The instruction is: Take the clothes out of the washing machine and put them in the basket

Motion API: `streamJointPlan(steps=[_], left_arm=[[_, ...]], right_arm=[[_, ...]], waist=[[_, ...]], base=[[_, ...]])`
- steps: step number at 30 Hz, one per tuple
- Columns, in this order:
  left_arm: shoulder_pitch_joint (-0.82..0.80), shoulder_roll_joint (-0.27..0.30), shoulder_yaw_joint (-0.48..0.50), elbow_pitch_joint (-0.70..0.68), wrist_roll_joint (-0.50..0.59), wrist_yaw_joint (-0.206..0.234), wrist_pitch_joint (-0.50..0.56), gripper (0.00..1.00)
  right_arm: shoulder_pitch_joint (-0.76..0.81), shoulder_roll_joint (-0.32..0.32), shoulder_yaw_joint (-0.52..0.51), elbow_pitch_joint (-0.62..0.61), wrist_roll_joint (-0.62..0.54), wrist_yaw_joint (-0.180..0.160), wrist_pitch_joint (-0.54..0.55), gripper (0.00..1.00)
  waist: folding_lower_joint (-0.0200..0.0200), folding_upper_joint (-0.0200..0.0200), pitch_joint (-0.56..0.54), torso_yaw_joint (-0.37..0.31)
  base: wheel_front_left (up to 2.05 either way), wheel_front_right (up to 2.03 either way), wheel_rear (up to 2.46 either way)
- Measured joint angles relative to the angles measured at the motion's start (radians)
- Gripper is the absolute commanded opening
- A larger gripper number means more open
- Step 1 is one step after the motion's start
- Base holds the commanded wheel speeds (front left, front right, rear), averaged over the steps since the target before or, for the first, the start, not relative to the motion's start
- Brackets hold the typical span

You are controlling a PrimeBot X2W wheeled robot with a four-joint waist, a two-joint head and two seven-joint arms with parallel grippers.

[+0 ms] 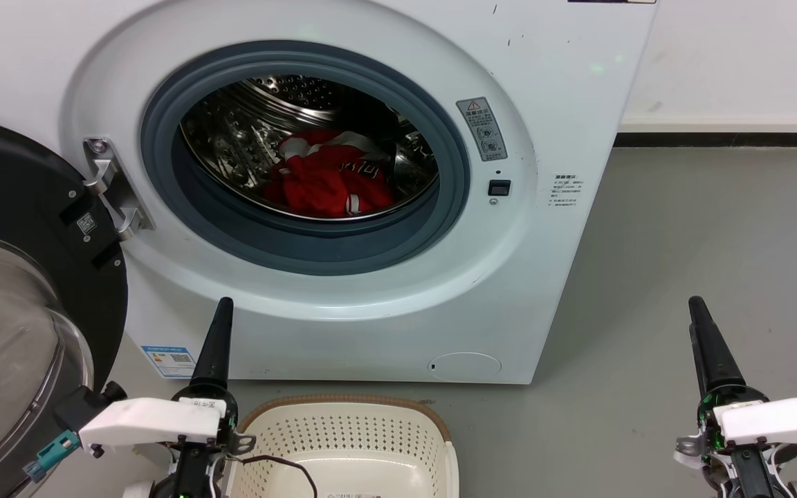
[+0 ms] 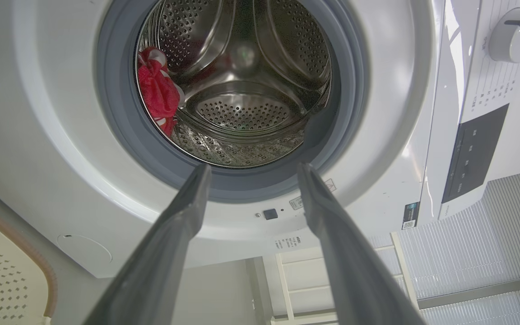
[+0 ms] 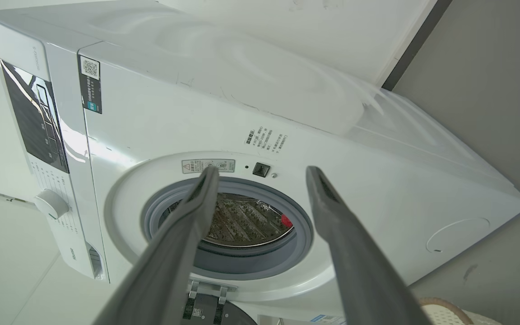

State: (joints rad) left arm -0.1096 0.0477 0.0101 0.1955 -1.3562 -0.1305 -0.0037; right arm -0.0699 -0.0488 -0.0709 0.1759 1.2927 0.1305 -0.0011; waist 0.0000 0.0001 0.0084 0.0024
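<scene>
The washing machine (image 1: 564,104) stands in front of me with its porthole uncovered. The clothes (image 1: 329,181), red with white trim, lie bunched on the bottom of the steel drum. The left wrist view shows them as a red bundle (image 2: 157,92) at the drum's left side, and the right wrist view catches a red sliver (image 3: 286,220). The cream basket (image 1: 343,432) with a brown rim sits on the floor below the porthole, nothing inside. My left gripper (image 2: 254,168) is open and empty, pointing at the porthole from outside. My right gripper (image 3: 263,170) is open and empty, off to the right.
The black-framed glass door (image 1: 18,207) is swung wide at the left, close to my left arm. Grey floor (image 1: 703,242) stretches to the machine's right, up to a white wall with dark skirting (image 1: 717,138). The basket's edge also shows low in both wrist views.
</scene>
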Motion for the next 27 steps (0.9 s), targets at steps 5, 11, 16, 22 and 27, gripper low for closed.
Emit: streamJointPlan(steps=[5,11,16,22,27], left_arm=[[-0.003,0.000,-0.011,-0.021,0.100,0.000,-0.018,1.00],[-0.003,0.000,-0.026,-0.034,0.210,0.000,-0.041,1.00],[-0.009,0.000,-0.037,-0.042,0.295,0.000,-0.058,1.00],[-0.014,0.000,-0.058,-0.044,0.399,0.000,-0.077,1.00],[-0.019,0.000,-0.074,-0.044,0.475,0.008,-0.092,1.00]], right_arm=[[0.010,0.000,0.001,-0.021,-0.113,0.000,-0.021,1.00],[0.015,0.000,0.007,-0.042,-0.247,0.000,-0.043,1.00],[0.020,0.000,0.014,-0.056,-0.355,0.000,-0.060,1.00],[0.031,0.000,0.021,-0.065,-0.474,0.000,-0.078,1.00],[0.033,0.000,0.027,-0.069,-0.560,0.000,-0.095,1.00]], waist=[[0.0000,0.0000,0.000,0.000],[0.0000,0.0000,0.001,0.001],[0.0000,0.0000,0.001,0.003],[0.0000,0.0000,-0.001,0.003],[0.0000,0.0000,-0.002,0.003]], base=[[0.00,0.00,0.00],[0.00,0.00,0.00],[0.00,0.00,0.00],[0.00,0.00,0.00],[0.00,0.00,0.00]])
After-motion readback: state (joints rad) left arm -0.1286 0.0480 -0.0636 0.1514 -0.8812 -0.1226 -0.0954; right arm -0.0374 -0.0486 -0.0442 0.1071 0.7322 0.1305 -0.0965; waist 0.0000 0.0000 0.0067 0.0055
